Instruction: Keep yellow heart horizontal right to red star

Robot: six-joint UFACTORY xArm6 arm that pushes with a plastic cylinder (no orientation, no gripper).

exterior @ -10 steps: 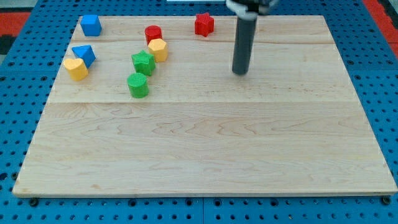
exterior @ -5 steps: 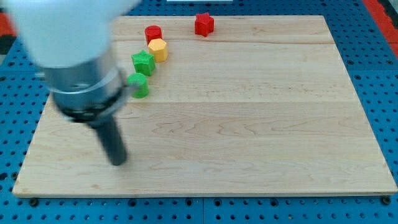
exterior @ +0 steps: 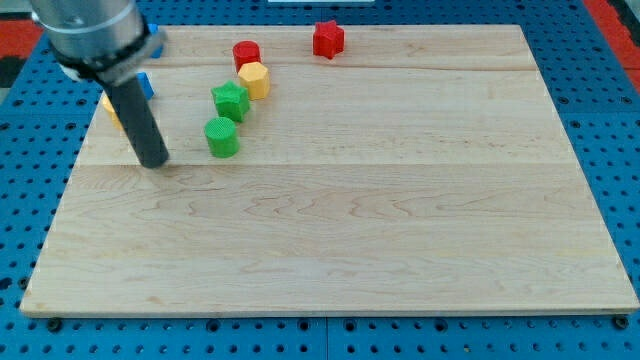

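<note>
Rod and arm housing cover most of the board's [exterior: 400, 250] upper-left corner: only slivers of two blue blocks [exterior: 146, 85] and the yellow heart [exterior: 110, 108] peek out, shapes hard to read. My tip [exterior: 154, 164] sits just at the heart's 5 o'clock; whether they touch, I cannot tell. Red star [exterior: 328, 38] stands far off at the heart's 2 o'clock.

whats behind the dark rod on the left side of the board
Slivers of a yellow block and a blue block show behind the rod; most of each is covered, so shapes are unclear. My tip rests left of the green cylinder.
</note>
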